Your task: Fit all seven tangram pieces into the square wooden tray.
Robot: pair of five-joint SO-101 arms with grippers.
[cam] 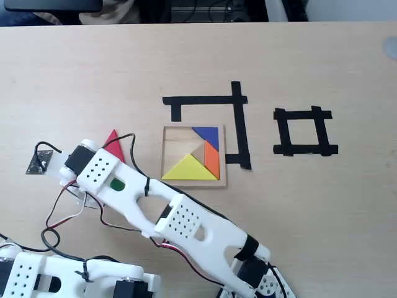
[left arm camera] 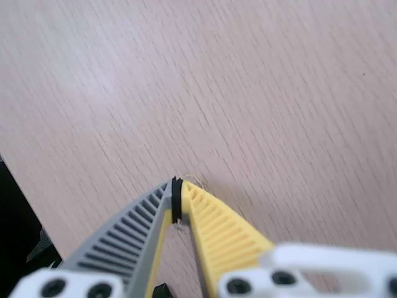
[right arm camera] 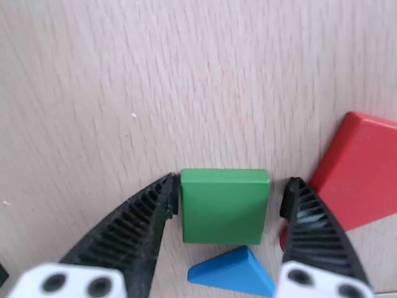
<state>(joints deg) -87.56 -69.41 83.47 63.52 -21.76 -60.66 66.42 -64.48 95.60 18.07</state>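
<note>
High view first. The tray sits mid-counter and is plain light wood. It holds a yellow triangle along the edge nearest the arms, a blue piece in its far right corner and an orange piece down its right side. The rest of it looks like bare wood, though a tan wedge beside the orange one might be a piece, can't tell.

Black tape runs along the tray's far and right sides, and a tape square lies further right. Left of the tray, a red triangle pokes out from under the right arm. That arm's white perforated shell covers whatever is underneath, apart from a green patch showing through a slot. The left arm is folded up near-left of the tray, cut off by the frame. Far left of the tray there's a small dark thing on a wire, no idea what.

Left wrist view: the left end effector is pinched together. Its ribbed grey and yellow fingers meet at the tips with nothing between them, over bare wood grain.

Right wrist view: the right end effector is spread wide, its black ribbed fingers straddling a flat green square without gripping it. One tip is right at the square's edge. The other stands off from it, against the red triangle, which the frame crops. A small blue triangle lies just beside the square, between the fingers.
</note>
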